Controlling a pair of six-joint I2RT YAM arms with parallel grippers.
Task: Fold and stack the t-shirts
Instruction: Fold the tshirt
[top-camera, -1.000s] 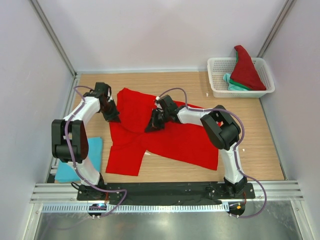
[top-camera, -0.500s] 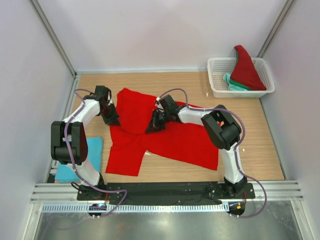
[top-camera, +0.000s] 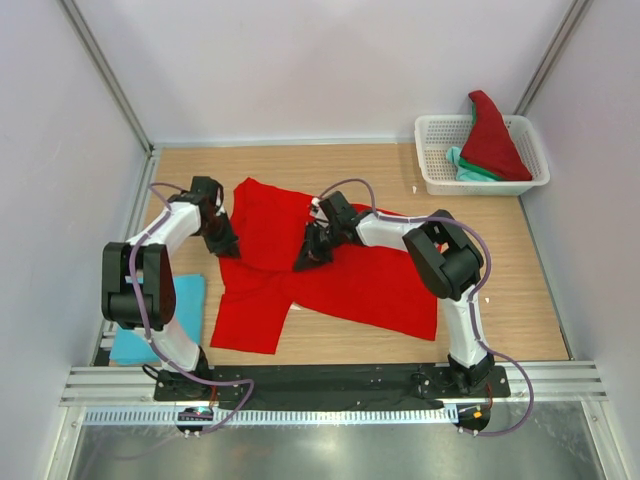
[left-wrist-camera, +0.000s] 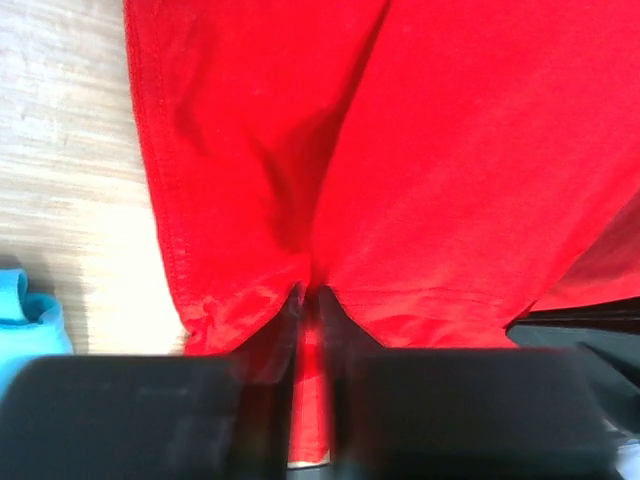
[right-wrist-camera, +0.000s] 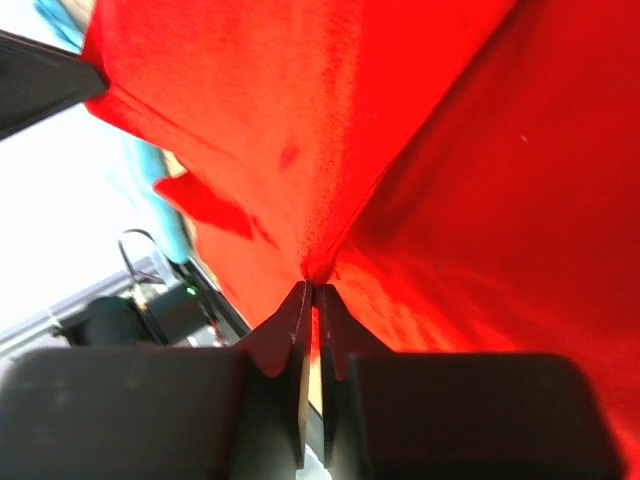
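Observation:
A bright red t-shirt (top-camera: 360, 285) lies spread and creased across the middle of the table. My left gripper (top-camera: 225, 243) is at the shirt's left edge. In the left wrist view its jaws are shut (left-wrist-camera: 310, 295) on a pinch of the red cloth (left-wrist-camera: 450, 150) near the hem. My right gripper (top-camera: 305, 258) is over the shirt's middle. In the right wrist view its jaws are shut (right-wrist-camera: 313, 290) on a raised fold of the same shirt (right-wrist-camera: 480, 200). A folded light blue t-shirt (top-camera: 150, 320) lies at the near left, beside the left arm's base.
A white lattice basket (top-camera: 432, 125) stands at the far right corner, holding another red t-shirt (top-camera: 492, 135) and a teal-green one (top-camera: 465, 165). Walls close in the table on the left, back and right. Bare wood shows to the right of the spread shirt.
The left gripper has slid a little toward me along the shirt's left edge. The right gripper has hardly shifted and still pinches the cloth.

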